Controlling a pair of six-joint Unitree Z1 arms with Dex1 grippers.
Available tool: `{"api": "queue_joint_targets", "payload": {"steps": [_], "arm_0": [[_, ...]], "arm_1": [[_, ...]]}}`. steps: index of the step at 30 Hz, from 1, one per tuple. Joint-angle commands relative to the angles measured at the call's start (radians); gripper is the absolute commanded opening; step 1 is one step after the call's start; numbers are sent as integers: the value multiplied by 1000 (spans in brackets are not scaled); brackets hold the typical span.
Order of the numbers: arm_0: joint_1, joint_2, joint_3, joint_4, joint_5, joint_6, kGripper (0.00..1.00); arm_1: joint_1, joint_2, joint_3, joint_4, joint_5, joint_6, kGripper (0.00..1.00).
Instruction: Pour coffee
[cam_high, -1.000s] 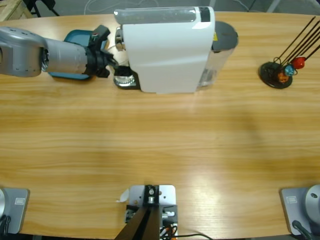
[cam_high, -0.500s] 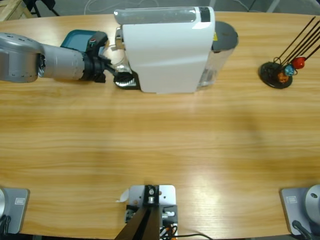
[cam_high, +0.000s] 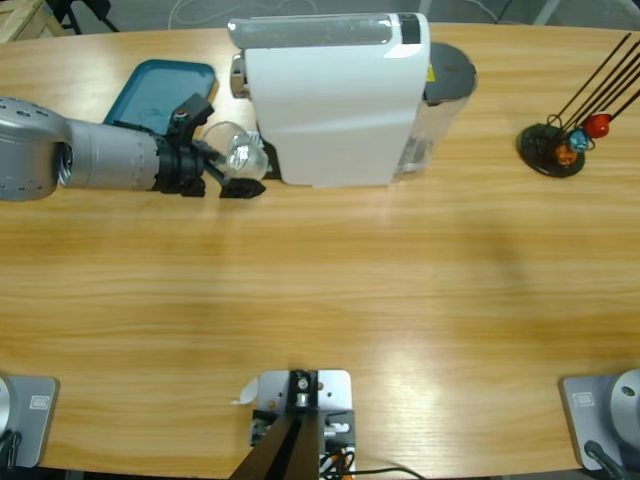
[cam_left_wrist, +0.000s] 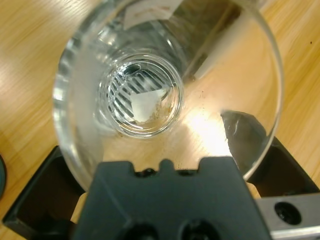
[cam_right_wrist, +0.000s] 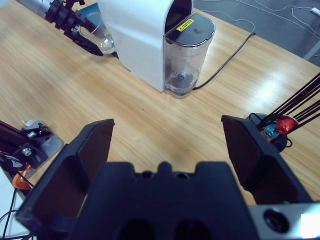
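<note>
High view, upper left: the left gripper (cam_high: 232, 172) clamps a clear round glass cup (cam_high: 240, 155) between its jaws, now drawn left from the white boxy coffee machine (cam_high: 335, 95); the right gripper (cam_right_wrist: 167, 150) gapes empty.

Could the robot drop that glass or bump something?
Maybe. The left gripper holds the glass tipped on its side, so it might slip and roll on the table. Anything inside could spill, though the glass looks empty. It is also very close to the coffee machine, so a small swing could knock the glass against it.
</note>
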Motion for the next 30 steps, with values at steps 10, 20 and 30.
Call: {"api": "queue_joint_targets", "payload": {"steps": [10,20,30], "arm_0": [[51,-20,-65,28,6,19,767],[51,23,-90,54,-43,21,572],[51,60,-148,85,-35,29,1000]], "arm_1": [[-10,-38,45,-8,-5,8,904],[-10,-42,46,-8,-6,6,904],[-11,-47,46,-8,-6,6,898]]}}
